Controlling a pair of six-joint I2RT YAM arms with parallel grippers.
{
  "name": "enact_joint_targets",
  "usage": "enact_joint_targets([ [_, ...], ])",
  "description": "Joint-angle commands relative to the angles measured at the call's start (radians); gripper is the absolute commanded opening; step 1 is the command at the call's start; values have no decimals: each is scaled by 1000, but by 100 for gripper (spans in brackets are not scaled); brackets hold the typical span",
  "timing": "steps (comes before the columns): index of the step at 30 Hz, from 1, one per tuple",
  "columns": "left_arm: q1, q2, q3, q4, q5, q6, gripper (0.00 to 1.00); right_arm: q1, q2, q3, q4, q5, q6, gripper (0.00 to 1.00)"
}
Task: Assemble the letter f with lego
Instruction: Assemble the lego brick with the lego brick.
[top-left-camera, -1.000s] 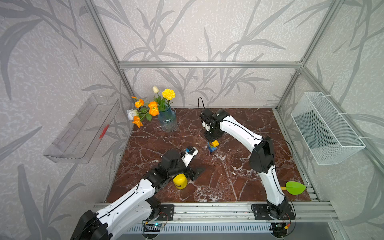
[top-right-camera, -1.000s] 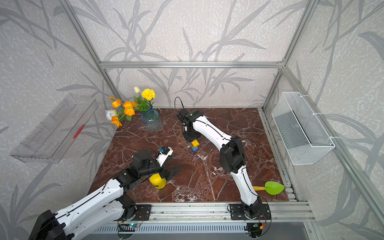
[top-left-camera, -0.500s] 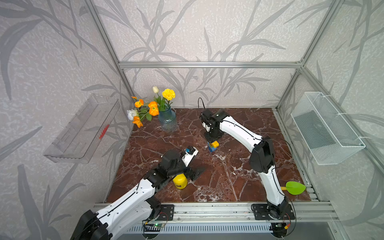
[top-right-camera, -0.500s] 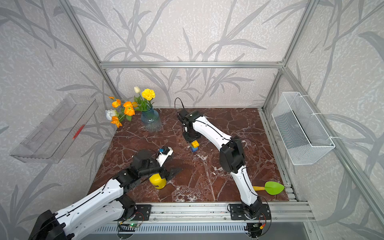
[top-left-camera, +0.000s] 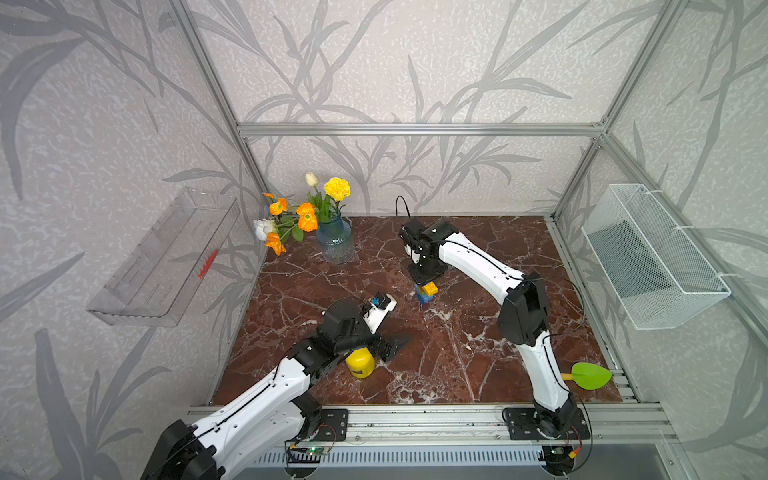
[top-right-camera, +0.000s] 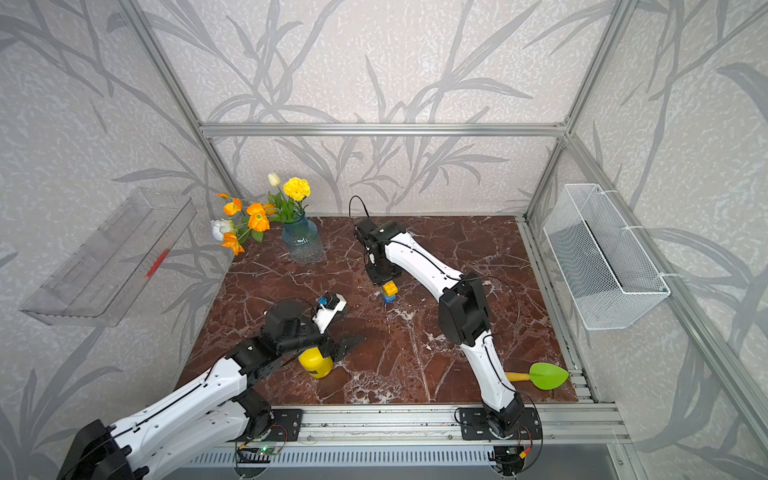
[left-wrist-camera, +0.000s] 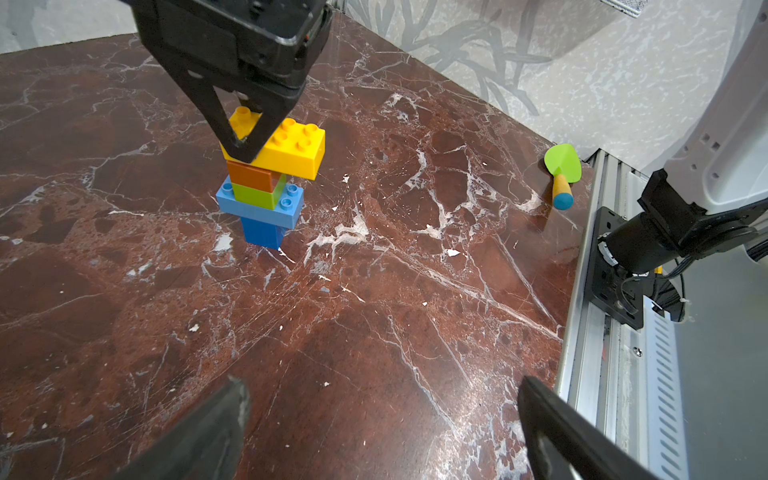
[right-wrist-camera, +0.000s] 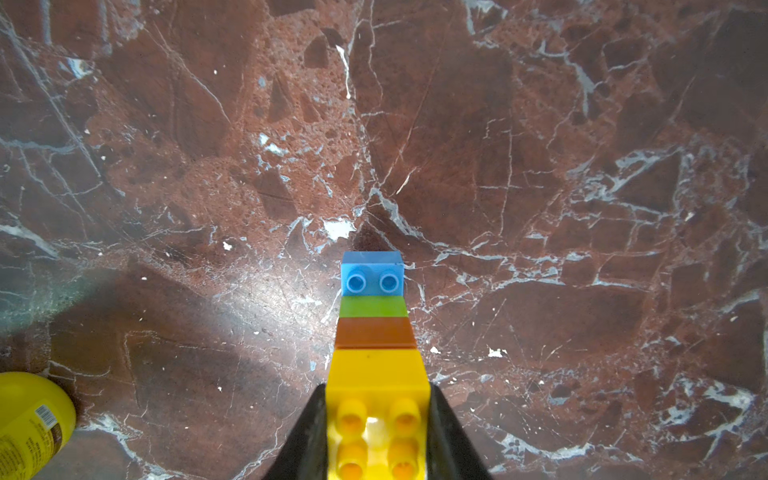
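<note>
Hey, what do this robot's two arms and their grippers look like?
Both the left arm and right arm have smooth white shells with bulky black joints and thin black cables running along them. The left gripper and right gripper each end in two tapering black fingers.

No text is legible — only a barcode (right-wrist-camera: 45, 415) on the yellow cylinder (right-wrist-camera: 25, 428).

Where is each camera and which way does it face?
Top views: high at the front, looking down over the table; left arm and right arm show.
Left wrist: low, looking across at the lego stack held by the right end effector; the open left end effector in front.
Right wrist: looking straight down the stack; its fingers flank it.
Shared: all views show the stack.
</note>
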Motion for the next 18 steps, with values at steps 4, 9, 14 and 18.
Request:
enact_joint_targets([
  [4,3,-11,-9,18,12,7,99,2,76,-17,-60,-12,27,22],
  [9,3,-8,-9,19,12,7,99,2,104,-13,-89,-6,25,20],
  [14,4,-6,-8,21,12,7,99,3,125,-11,-91,-8,28,18],
  [18,4,-2,-8,21,13,7,99,2,150,-5,-107,-3,22,17],
])
